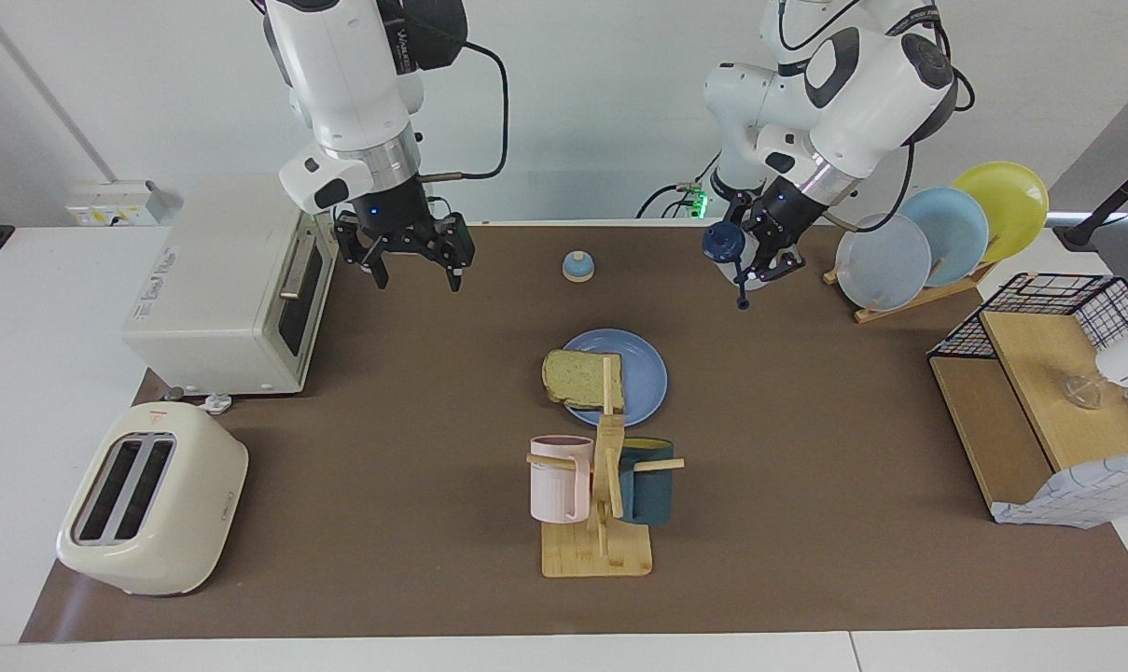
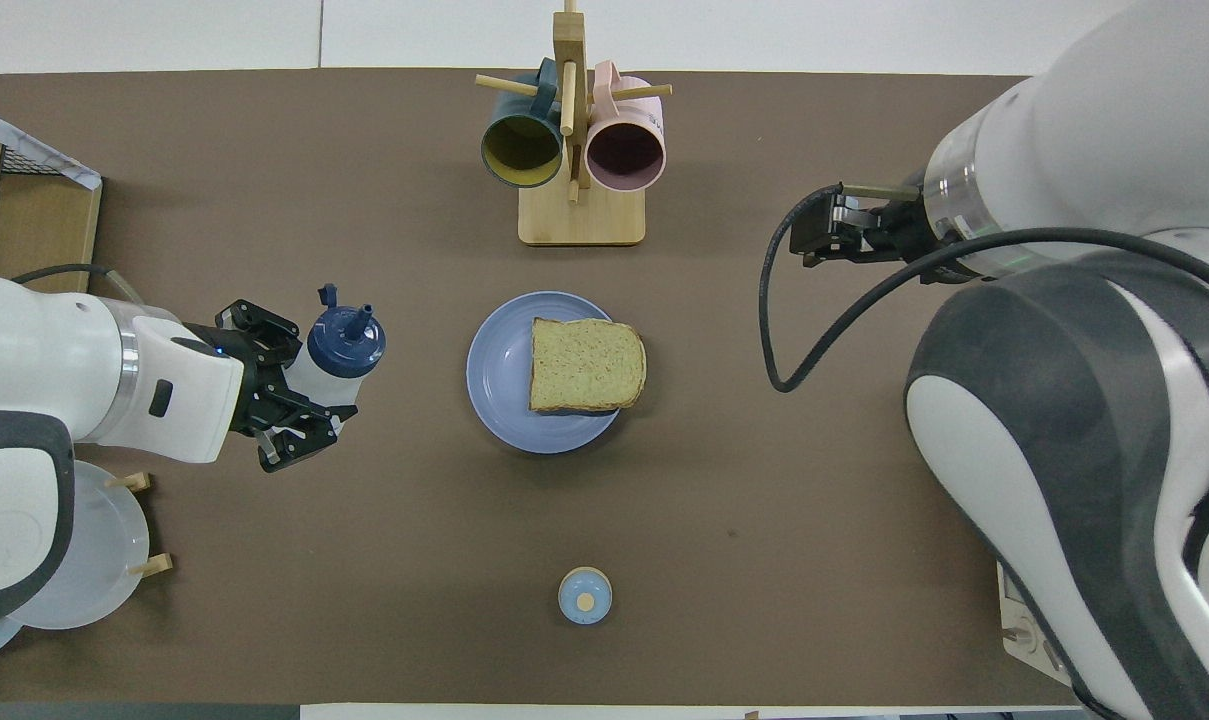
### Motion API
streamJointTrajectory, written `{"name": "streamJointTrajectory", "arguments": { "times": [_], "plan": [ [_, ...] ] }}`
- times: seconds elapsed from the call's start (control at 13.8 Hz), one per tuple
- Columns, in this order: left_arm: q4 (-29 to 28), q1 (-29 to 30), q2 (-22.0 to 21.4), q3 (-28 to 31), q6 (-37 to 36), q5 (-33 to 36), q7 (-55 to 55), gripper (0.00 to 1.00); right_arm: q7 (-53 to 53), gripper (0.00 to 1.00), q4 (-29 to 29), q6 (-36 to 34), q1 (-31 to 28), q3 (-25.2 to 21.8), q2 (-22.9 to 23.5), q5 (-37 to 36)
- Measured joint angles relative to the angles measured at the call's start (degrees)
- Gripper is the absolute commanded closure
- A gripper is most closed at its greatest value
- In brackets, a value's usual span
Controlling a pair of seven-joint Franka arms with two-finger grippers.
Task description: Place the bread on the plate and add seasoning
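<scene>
Nearest the facing camera, the mug stand point(image 1: 597, 541) holds two mugs, one pink point(image 1: 558, 478) and one dark teal point(image 1: 647, 481), near the table edge farthest from the robots. Largest of all is the brown table mat point(image 1: 806, 523), with wide bare stretches on both sides of the stand and the plate. At the right arm's end sit an oven point(image 1: 232, 289) and a two-slot toaster point(image 1: 148, 499), its slots showing nothing inside; at the left arm's end stands a wooden shelf with a wire basket point(image 1: 1049, 373), and, nearer the robots, a rack point(image 1: 909, 297) with three upright plates: grey, light blue, yellow. The blue plate point(image 1: 643, 378) lies mid-table, just nearer the robots than the stand, and one slice of bread point(image 1: 577, 378) rests on it, its crust overhanging the rim toward the right arm's end. A small bell point(image 1: 578, 267) sits alone, nearer the robots than the plate, with open mat around it. The left gripper point(image 1: 767, 254) is raised over bare mat beside the rack, jaws pinching the seasoning point(image 1: 724, 245), which is tipped over with its navy cap toward the plate. The right gripper point(image 1: 414, 266) hangs in front of the oven, jaws spread with nothing between them.
</scene>
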Motion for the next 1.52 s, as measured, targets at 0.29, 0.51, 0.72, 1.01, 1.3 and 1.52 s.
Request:
{"name": "streamJointTrajectory", "arguments": {
  "times": [0.29,0.51,0.72,1.01,1.3,1.52],
  "plan": [
    [-1.8,0.0,-0.2,0.0,7.2,0.0,-5.7,1.00,-7.0,0.00,0.0,-5.9,-2.8,0.0,-1.6,-2.1],
    [-3.1,0.1,-0.3,0.1,12.2,-0.1,-9.8,1.00,-14.4,0.00,0.0,-7.9,-6.8,0.0,-2.1,-2.3],
    [-5.8,0.1,-0.3,0.1,19.2,-0.1,-13.0,1.00,-19.2,0.00,-1.4,-8.0,-10.1,0.0,-2.5,-2.8],
    [-9.0,0.1,-0.4,0.2,27.6,-2.4,-16.2,1.00,-22.1,0.00,-4.3,-8.5,-13.9,1.0,-4.1,-4.1],
    [-12.8,0.1,-0.5,0.2,37.7,-4.8,-19.1,1.00,-22.4,0.00,-4.4,-9.2,-14.6,1.8,-4.3,-4.7],
    [-14.8,0.1,-0.9,0.2,43.0,-6.7,-20.9,1.00,-23.5,0.00,-5.1,-9.3,-14.5,1.7,-4.7,-4.7]
  ]
}}
